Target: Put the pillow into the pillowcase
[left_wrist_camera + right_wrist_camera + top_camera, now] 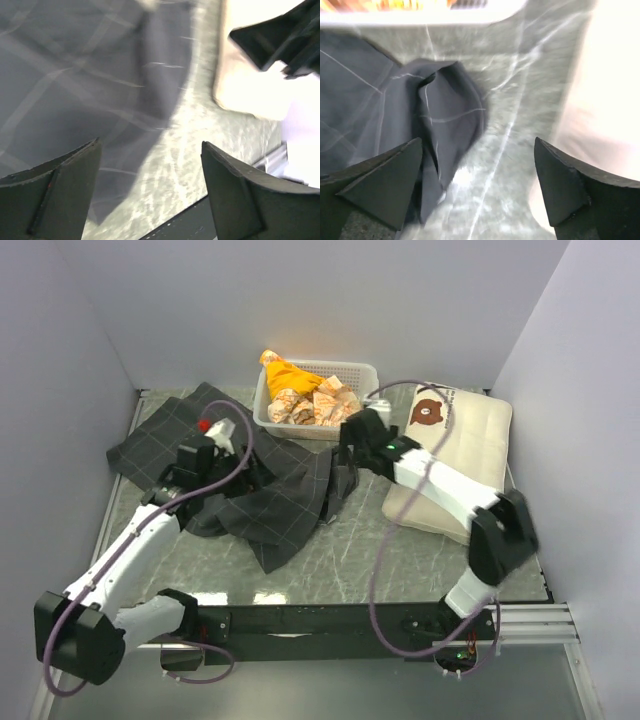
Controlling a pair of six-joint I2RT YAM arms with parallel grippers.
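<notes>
The dark grey checked pillowcase (250, 485) lies crumpled on the left and middle of the table. The cream pillow (470, 445) with the brown bear face lies at the right, outside the case. My left gripper (190, 480) hovers over the case, open and empty; its wrist view shows the case (75, 75) and a pillow corner (250, 95). My right gripper (348, 445) is open and empty over the case's right edge, between the case (405, 115) and the pillow (610, 115).
A white basket (310, 425) with orange-and-white packets stands at the back centre. A small red-capped piece is part of the left arm at its wrist. Grey walls close in on both sides. Marbled tabletop (360, 550) shows in front.
</notes>
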